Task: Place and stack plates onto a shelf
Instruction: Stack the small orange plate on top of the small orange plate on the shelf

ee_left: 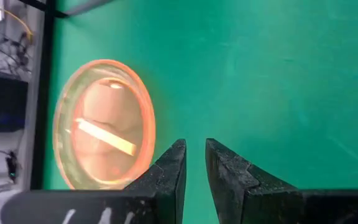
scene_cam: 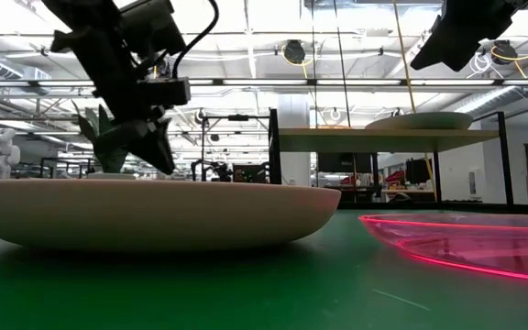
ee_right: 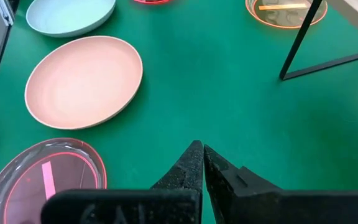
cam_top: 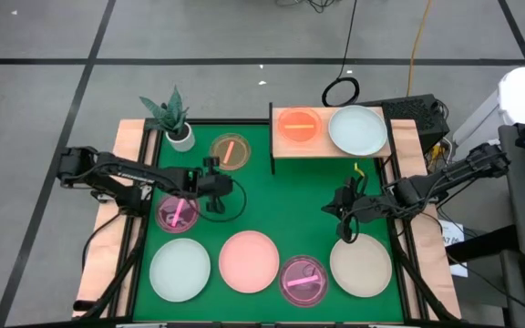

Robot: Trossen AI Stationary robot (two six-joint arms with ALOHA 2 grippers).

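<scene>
Shelf already carrying an orange dish and a pale plate. Left gripper slightly parted, empty, near the orange plate beside the shelf. Right gripper shut, empty, below the shelf. Risk: narrow jaws nudging the rim, skidding it away.

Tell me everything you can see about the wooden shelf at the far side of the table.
The shelf is a small rectangular board of light wood, raised on thin dark metal legs and standing level at the table's far edge, right of centre. Two plates rest side by side on it, apparently not overlapping: a see-through orange plate with a stick-like mark on its left half, and a larger pale blue-green plate on its right half, covering most of the board. No gripper touches it.
</scene>
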